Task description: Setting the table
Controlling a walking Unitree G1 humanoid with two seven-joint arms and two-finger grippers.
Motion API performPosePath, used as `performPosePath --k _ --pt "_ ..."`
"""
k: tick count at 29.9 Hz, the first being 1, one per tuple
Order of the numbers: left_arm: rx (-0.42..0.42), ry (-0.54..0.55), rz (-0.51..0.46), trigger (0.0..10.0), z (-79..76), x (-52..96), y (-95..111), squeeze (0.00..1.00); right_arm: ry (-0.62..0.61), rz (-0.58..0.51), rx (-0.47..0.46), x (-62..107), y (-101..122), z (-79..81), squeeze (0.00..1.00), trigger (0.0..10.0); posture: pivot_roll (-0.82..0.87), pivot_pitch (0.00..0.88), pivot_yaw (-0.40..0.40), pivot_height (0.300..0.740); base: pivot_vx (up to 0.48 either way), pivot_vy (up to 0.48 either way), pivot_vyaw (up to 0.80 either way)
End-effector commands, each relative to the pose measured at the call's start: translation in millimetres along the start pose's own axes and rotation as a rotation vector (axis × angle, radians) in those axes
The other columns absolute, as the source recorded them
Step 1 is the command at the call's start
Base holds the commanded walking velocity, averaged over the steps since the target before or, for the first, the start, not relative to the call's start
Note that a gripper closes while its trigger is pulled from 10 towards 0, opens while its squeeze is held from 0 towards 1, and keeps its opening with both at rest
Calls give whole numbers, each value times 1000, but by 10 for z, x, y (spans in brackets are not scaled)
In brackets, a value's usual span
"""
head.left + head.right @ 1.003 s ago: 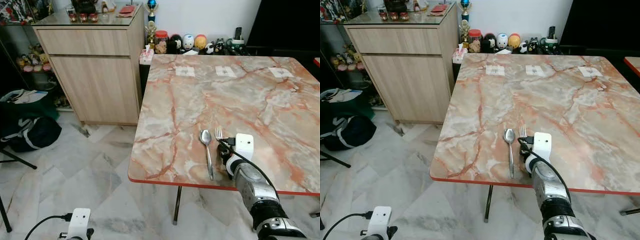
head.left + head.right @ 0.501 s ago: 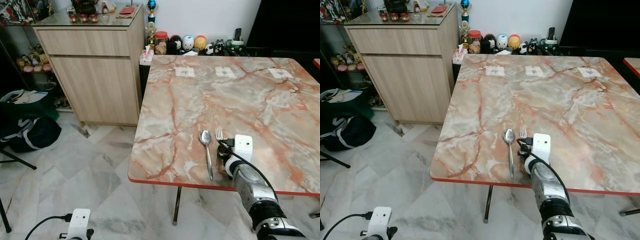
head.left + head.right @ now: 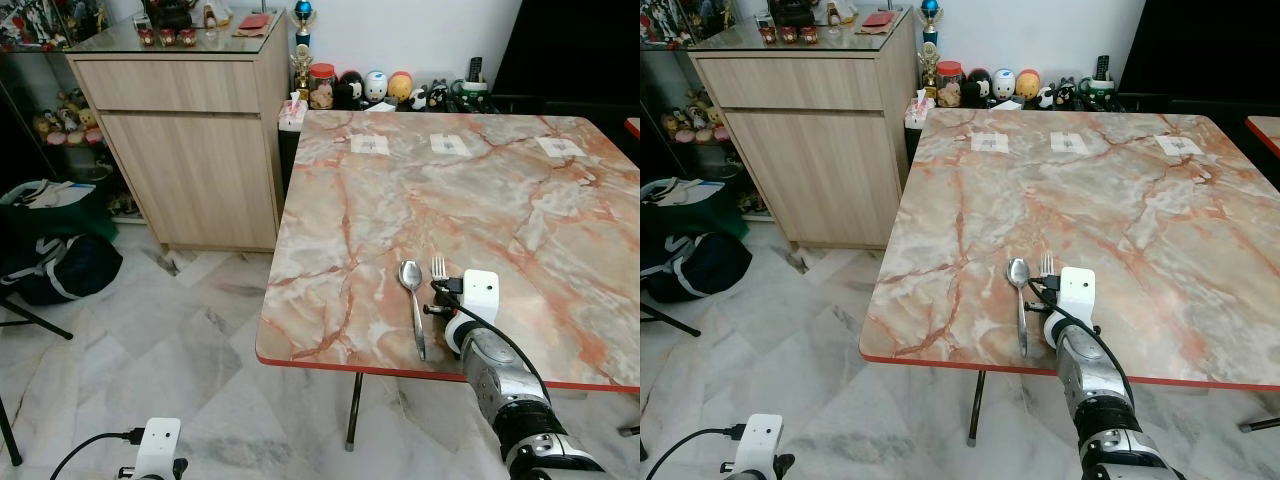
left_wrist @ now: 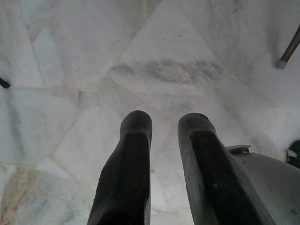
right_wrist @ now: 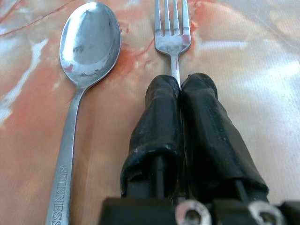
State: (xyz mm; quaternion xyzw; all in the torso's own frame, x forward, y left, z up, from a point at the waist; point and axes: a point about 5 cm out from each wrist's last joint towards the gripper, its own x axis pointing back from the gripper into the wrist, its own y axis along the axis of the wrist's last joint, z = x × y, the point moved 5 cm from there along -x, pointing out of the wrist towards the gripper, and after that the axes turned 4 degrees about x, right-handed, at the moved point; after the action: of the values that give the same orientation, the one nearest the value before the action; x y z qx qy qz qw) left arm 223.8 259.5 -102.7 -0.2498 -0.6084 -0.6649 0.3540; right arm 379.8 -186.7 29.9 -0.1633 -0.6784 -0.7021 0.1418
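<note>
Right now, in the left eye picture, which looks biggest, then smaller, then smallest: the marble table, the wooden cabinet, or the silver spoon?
1. Pink marble table
2. Light wooden cabinet, though it stands farther away, so this is unsure
3. Silver metal spoon, plainly smallest

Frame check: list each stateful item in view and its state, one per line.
fork: flat on the table, handle pinched in the right gripper
spoon: lying flat beside the fork, bowl up, untouched
right gripper: shut on the fork handle, low over the table
left gripper: open, hanging over the floor
cabinet: drawer and door closed
</note>
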Motion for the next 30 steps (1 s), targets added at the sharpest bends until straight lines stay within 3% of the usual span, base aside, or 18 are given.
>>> performPosePath --k 1,9,15,16,22,23,26,30 --pt "5 -2 31 10000 18 15 -91 0 0 100 0 28 -283 15 0 0 110 0 -12 740 0 0 0" --pt "5 -4 33 10000 8 15 -98 0 -22 101 -3 40 -314 -19 0 0 117 0 -15 740 0 0 0" --pt "7 -2 34 10000 5 16 -104 0 -112 -74 -32 89 -61 -148 0 0 118 0 -16 740 0 0 0" --pt "8 -2 34 10000 3 16 -108 0 -146 -172 -22 158 71 -204 0 0 113 0 -21 740 0 0 0" --pt "6 -4 38 10000 1 18 -120 0 -264 -352 -51 449 232 -433 0 0 106 0 -22 740 0 0 0" --pt "6 -4 38 10000 1 18 -120 0 -264 -352 -51 449 232 -433 0 0 106 0 -22 740 0 0 0" --pt "3 -8 39 10000 -8 17 -120 0 -310 -445 -61 669 273 -517 0 0 90 4 -27 740 0 0 0" --pt "3 -8 38 10000 -11 16 -116 0 -301 -506 -44 852 295 -488 0 0 88 7 -32 740 0 0 0"
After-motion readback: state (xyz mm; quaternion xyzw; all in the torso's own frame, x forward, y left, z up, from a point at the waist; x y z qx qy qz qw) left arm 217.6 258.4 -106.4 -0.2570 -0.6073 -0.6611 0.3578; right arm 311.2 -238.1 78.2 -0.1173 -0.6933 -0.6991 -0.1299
